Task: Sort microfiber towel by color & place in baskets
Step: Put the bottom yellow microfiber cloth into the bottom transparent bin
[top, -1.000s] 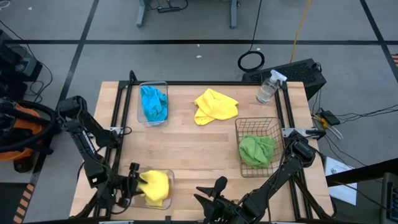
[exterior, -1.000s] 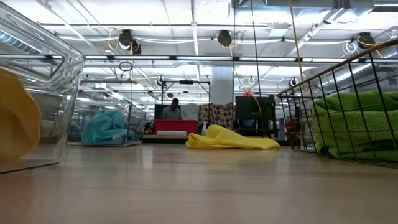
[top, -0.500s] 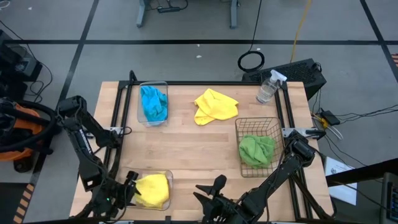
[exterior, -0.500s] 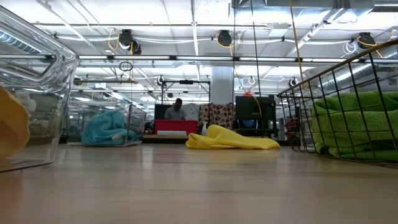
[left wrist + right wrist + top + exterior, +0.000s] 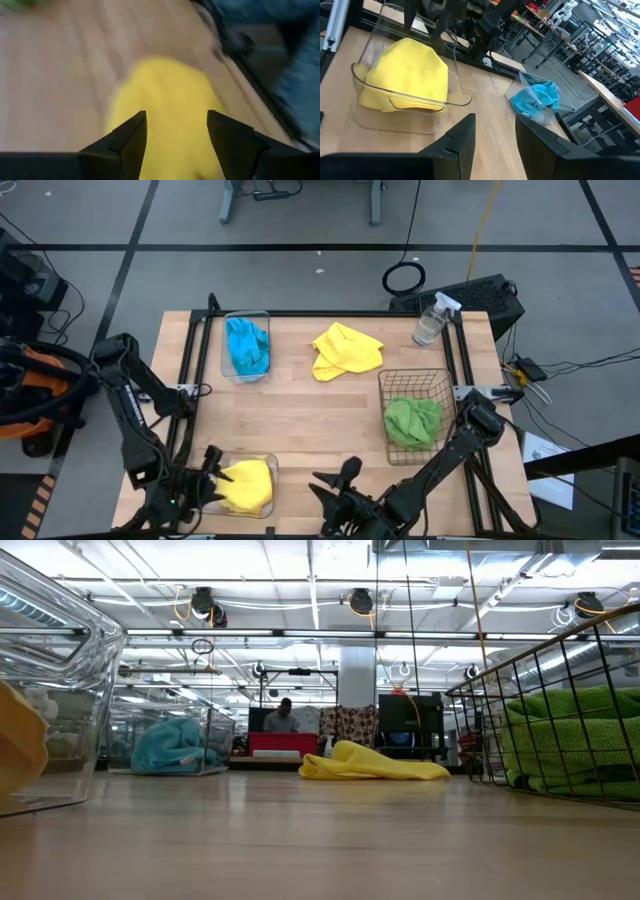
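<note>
my left hand (image 5: pixel 207 476): fingers apart, empty, over yellow towel (image 5: pixel 246 484) in near clear tub (image 5: pixel 451 96) | right hand (image 5: pixel 495 132): apart, empty | far off: spray bottle (image 5: pixel 431 321) | low view only: person (image 5: pixel 283 716)

Pale wood-grain counter (image 5: pixel 300 420) framed in black rail; on it a bright yellow towel (image 5: pixel 346 350) lies loose, a blue towel (image 5: pixel 247 345) fills one clear tub (image 5: pixel 224 350), and a second yellow towel (image 5: pixel 246 484) fills the near clear tub (image 5: pixel 272 465). The wire basket (image 5: pixel 412 385) is a dark grid holding a green towel (image 5: pixel 413 421); the spray bottle (image 5: pixel 432 320) is clear with a white head. Both arms are black, left hand (image 5: pixel 208 476) and right hand (image 5: pixel 335 485) alike; the floor (image 5: pixel 300 275) is grey with dark lines.
</note>
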You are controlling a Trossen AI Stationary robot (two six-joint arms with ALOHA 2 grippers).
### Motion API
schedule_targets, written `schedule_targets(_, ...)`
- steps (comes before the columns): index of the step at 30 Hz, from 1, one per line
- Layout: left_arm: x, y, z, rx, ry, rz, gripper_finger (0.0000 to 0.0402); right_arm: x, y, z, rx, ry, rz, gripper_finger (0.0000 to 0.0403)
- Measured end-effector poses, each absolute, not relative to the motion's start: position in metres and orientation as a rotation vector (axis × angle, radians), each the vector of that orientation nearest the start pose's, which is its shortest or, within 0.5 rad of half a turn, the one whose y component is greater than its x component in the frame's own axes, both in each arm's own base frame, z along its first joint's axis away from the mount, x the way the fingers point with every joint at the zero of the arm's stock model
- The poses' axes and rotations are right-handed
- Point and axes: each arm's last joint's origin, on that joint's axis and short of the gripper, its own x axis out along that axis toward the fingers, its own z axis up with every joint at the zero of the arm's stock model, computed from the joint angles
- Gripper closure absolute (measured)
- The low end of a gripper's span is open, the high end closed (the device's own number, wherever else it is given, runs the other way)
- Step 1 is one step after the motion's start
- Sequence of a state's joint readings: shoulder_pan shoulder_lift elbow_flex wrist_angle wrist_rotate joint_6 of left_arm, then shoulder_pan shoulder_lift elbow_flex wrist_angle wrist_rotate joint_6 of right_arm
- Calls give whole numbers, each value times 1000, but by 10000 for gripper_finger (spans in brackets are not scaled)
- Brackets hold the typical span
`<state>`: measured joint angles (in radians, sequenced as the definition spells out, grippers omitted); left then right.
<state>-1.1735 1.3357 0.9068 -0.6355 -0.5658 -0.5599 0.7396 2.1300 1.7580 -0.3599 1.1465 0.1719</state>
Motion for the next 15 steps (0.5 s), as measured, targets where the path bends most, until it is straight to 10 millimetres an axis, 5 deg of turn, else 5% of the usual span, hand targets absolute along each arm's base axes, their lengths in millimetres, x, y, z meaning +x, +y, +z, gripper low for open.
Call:
schedule_targets(4,128,-222,226,263,730,-276,215,365,296,240,-412,396,-428,273)
schedule_targets(15,151,-215,162,195,954,-242,393,359,297,237,-390,412,-432,273)
